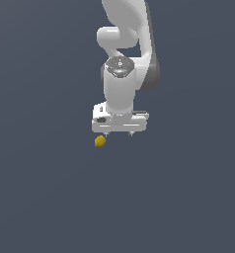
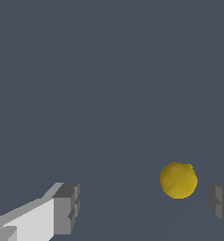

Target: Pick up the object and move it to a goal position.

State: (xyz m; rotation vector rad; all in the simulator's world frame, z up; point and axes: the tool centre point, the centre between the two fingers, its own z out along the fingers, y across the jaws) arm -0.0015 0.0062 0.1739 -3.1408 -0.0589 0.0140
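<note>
Slate-grey worktop (image 1: 45, 197) fills everything I can see, flat and matte, with no edge, seam or wall to mark where it ends; the room beyond it does not show at all. Over it hangs the white arm (image 1: 120, 74), its wrist pointing straight down, with a grey joint behind it on the exterior view's right. The gripper (image 1: 118, 134) sits low, its two short fingers spread wide with bare grey surface between them. The lemon (image 1: 100, 141), a small yellow-orange lump with a dimpled skin, lies just below the gripper's end on the exterior view's left, close by that finger's tip. From the wrist view the lemon (image 2: 179, 180) rests between the two fingers (image 2: 66, 208), much nearer the darker one at the frame's edge and not touching it, well apart from the other. Nothing is pinched. I cannot tell whether the fingertips reach the surface.
</note>
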